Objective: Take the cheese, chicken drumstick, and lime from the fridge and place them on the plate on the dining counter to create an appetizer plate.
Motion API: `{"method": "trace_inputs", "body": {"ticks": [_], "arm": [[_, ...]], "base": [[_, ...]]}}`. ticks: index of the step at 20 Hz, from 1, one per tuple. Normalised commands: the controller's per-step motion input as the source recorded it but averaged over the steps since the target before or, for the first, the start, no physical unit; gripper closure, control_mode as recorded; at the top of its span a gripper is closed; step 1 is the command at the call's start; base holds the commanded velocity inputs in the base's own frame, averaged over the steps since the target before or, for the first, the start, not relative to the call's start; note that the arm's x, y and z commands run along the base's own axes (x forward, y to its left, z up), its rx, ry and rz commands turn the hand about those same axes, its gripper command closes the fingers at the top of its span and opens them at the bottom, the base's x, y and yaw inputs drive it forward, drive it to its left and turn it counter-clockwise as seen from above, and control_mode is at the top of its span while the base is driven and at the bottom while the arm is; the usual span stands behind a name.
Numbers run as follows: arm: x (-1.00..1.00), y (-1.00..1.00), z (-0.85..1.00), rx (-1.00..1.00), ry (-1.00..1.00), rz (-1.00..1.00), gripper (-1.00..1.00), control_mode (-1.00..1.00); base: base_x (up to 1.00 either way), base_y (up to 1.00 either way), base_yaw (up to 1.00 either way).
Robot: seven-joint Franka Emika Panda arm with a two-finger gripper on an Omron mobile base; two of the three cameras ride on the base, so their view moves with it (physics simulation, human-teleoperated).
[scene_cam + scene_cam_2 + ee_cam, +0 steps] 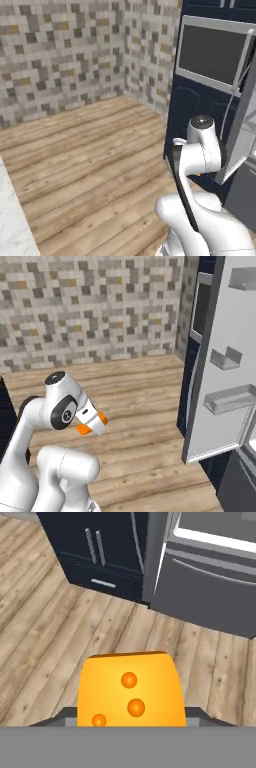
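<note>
gripper [131, 724]: clamped on the cheese [131, 689], wedge filling the space between the fingertips | cheese: held above the wood floor [45, 637], in front of the open fridge [210, 587], beside the navy cabinet [95, 547]

Light wooden plank floor [90, 150], dark navy cabinets [95, 552] standing on it

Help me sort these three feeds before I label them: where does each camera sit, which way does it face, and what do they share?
Left base view: behind the arm's left, facing the wood floor and tiled wall; arm at lower right.
Right base view: behind its right, facing the open fridge door; arm at lower left, cheese at the gripper.
Hand view: on the hand, looking over the held cheese toward the fridge.
Shared: floor, fridge.
</note>
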Motion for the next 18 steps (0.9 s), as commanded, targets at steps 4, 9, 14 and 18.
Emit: {"method": "trace_inputs", "body": {"ticks": [4,9,14,18], "arm": [[0.0,0.0,0.0,0.0,0.0,0.0,1.0,1.0],[0.0,0.0,0.0,0.0,0.0,0.0,1.0,1.0],[0.0,0.0,0.0,0.0,0.0,0.0,1.0,1.0],[0.0,0.0,0.0,0.0,0.0,0.0,1.0,1.0]], "base": [[1.0,-0.28,0.7],[1.0,-0.7,0.53],[1.0,-0.66,0.47],[1.0,-0.54,0.47]]}}
